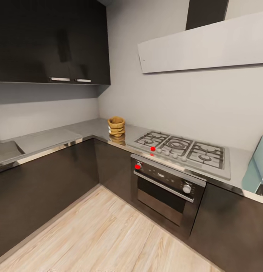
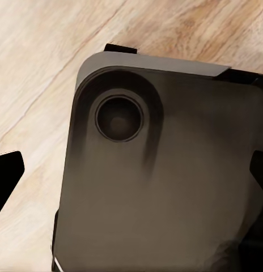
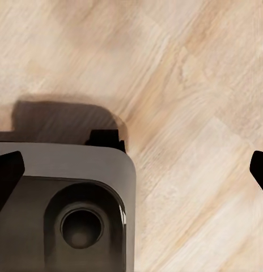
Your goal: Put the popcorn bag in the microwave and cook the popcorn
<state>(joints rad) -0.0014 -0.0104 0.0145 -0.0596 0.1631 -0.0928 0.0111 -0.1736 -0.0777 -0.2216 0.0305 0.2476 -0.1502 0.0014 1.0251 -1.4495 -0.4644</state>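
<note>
Popcorn bag (image 1: 116,126) is seen from the head near the countertop (image 1: 86,130) inner corner, beside the hob (image 1: 184,151). Wrist views add plank floor (image 3: 194,85), robot base (image 2: 165,181), both grippers' fingertips (image 2: 7,175) (image 3: 7,173) spread apart.

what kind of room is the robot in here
A home kitchen, in a simulator's render. An L-shaped grey metal countertop runs over dark cabinet fronts, with a gas hob set into it above a built-in oven. A tan popcorn bag stands in the corner, and the floor is light wood planks.
</note>
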